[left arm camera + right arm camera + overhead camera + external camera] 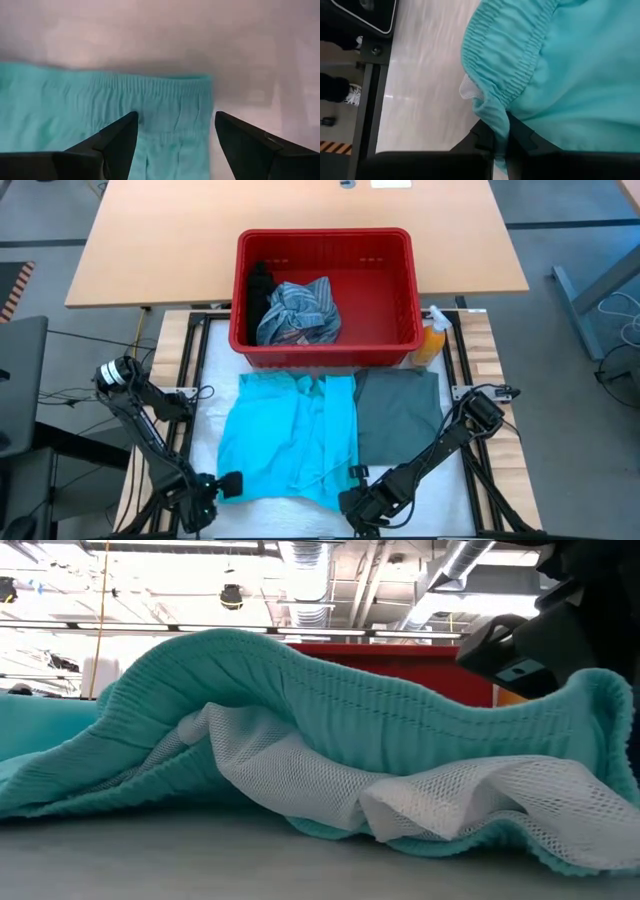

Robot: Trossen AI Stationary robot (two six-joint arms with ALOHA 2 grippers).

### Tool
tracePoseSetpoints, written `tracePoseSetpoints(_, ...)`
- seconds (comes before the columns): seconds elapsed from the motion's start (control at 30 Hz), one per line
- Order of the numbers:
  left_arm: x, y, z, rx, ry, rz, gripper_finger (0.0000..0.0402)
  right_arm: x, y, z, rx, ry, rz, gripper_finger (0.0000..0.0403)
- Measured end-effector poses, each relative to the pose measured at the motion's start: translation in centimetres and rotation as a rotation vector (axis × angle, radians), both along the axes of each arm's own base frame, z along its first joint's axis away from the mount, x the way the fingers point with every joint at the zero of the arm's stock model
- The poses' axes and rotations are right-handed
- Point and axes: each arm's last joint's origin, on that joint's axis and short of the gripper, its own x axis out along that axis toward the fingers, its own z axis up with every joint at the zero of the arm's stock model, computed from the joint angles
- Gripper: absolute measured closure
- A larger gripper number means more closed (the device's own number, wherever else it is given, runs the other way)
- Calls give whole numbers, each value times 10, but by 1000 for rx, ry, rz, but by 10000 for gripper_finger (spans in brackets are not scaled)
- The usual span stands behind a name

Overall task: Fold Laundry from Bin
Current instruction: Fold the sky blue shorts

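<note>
Red bin [400, 300] at the table's far side holds a blue-grey striped cloth [300, 312] and a black garment [261, 288]. Teal shorts [285, 435] lie spread on the near table, white mesh lining [330, 780] showing at the ribbed waistband; a grey-green garment [398, 415] lies flat just beside them. My right gripper [501, 142], low at the near edge, pinches the waistband. My left gripper [172, 137] hovers part open over the shorts' other corner.
</note>
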Motion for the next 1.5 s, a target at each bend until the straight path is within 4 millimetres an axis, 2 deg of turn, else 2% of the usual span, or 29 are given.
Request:
tracePoseSetpoints(0.13,-1,2,-14,-58,11,-19,148,0,0,0,14,1,-26,358)
tracePoseSetpoints(0.27,1,2,-17,-68,-37,12,151,1,0,0,26,1,-52,358)
tracePoseSetpoints(0.33,2,2,-20,-75,-24,43,165,0,1,0,26,0,-52,358)
tracePoseSetpoints(0.47,3,-1,-30,-75,36,91,233,0,1,0,19,-1,-40,358)
tracePoseSetpoints(0.63,9,-8,-30,-95,11,215,368,0,1,1,18,-2,-37,359)
tracePoseSetpoints(0.67,12,-9,-28,-105,-11,263,382,1,1,3,13,1,-31,360)
tracePoseSetpoints(0.77,24,-10,-13,-150,-122,436,388,0,3,10,-13,39,22,363)
tracePoseSetpoints(0.83,32,-7,1,-180,-192,534,394,0,4,21,-25,43,60,363)
tracePoseSetpoints(0.9,38,-2,18,-200,-265,620,396,0,1,42,-22,25,81,363)
tracePoseSetpoints(1.07,48,10,89,-345,-442,810,398,-15,-24,122,53,-36,15,363)
tracePoseSetpoints(1.17,47,21,142,-546,-481,890,399,-32,-44,178,206,-108,-80,363)
tracePoseSetpoints(1.23,43,29,179,-725,-441,896,399,-47,-55,216,317,-204,-105,363)
tracePoseSetpoints(1.3,38,38,212,-909,-392,850,399,-64,-62,248,385,-318,-54,363)
tracePoseSetpoints(1.4,26,49,254,-1118,-417,707,399,-83,-74,281,364,-505,108,363)
tracePoseSetpoints(1.5,11,70,284,-1205,-584,696,399,-98,-98,308,275,-694,157,363)
